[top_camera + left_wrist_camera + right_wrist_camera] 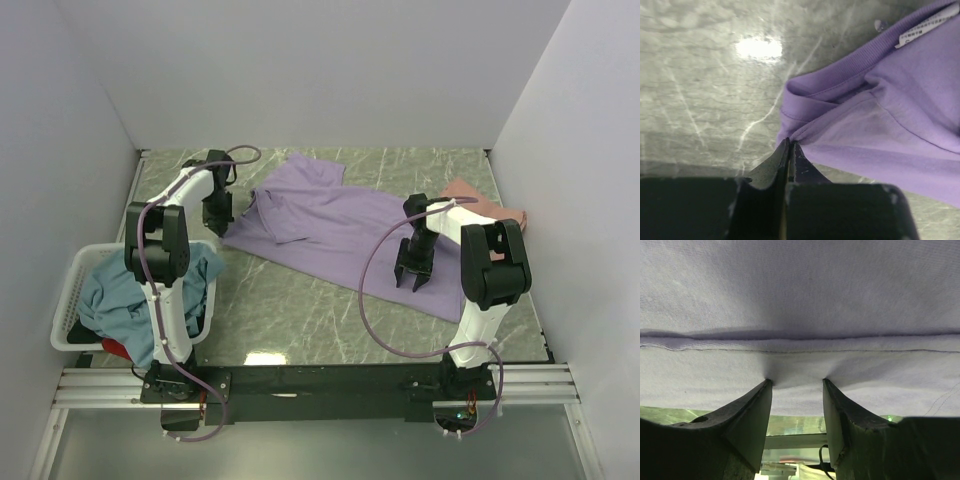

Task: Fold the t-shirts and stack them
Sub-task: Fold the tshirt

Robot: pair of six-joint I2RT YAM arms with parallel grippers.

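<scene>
The top camera looked steeply down from above and behind the arms over the whole counter [300,310], while each wrist camera peered close past its own tool, the left end effector [790,143] near the collar of the purple shirt [330,225], the right end effector [795,383] by its hem, the cloth all views shared.

The left gripper [789,146], arm stretched forward, is clamped on the purple t-shirt [880,125]'s edge; the right gripper [795,382] points down, jaws partly spread.
</scene>
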